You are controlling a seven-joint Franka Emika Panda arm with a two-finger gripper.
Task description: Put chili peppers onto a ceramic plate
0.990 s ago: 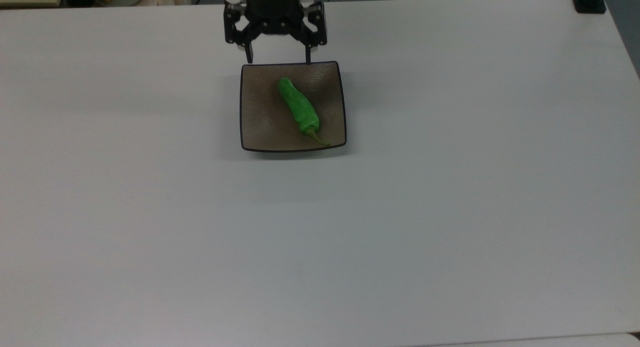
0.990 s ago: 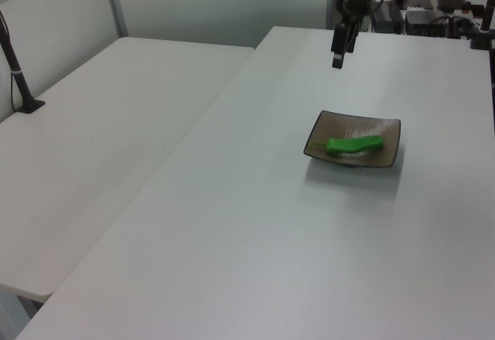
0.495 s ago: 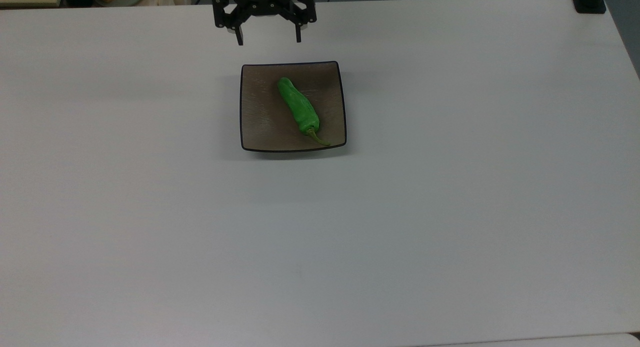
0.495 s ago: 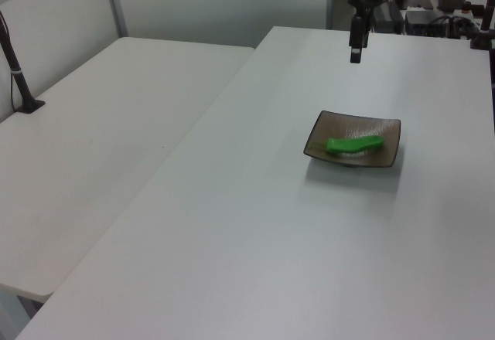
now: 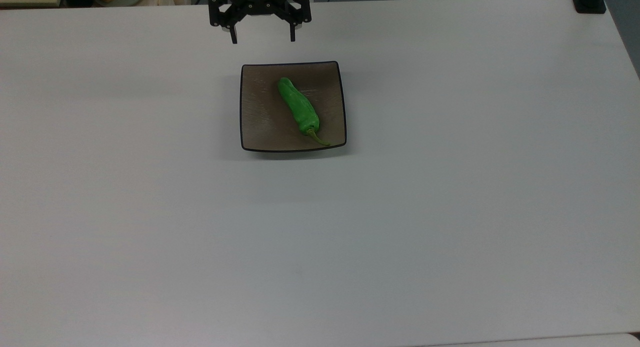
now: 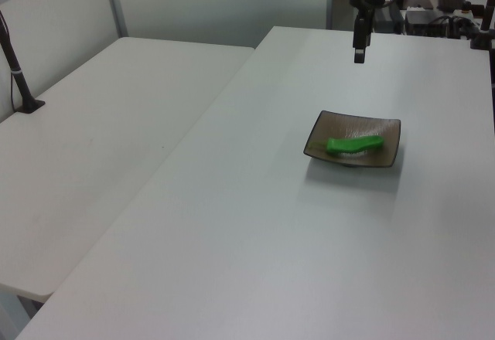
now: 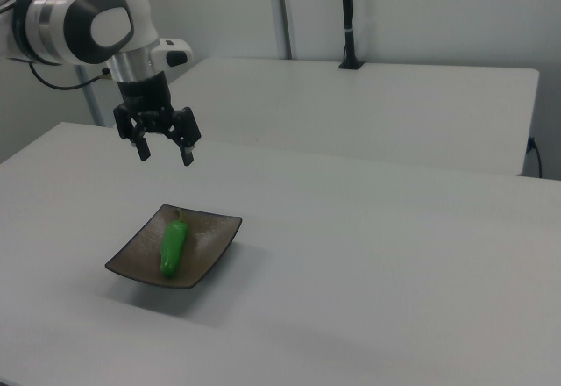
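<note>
Gripper (image 7: 163, 152), as we saw it, hung above the table (image 7: 394, 254) with fingers spread wide and empty; to the right view's right and lower, the chili pepper (image 7: 173, 246) lay lengthwise on the ceramic plate (image 7: 209, 252).

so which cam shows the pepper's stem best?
Top view: the pepper lies full length, stem at the plate corner. The left view shows it side-on; the right view shows it end-on, stem unclear.

Table (image 5: 450, 212) bare all round plate (image 5: 260, 132); only pepper (image 5: 298, 107) lies on it. Gripper (image 5: 263, 39) hangs above, fingers apart, w/ open air betw. it & plate.
</note>
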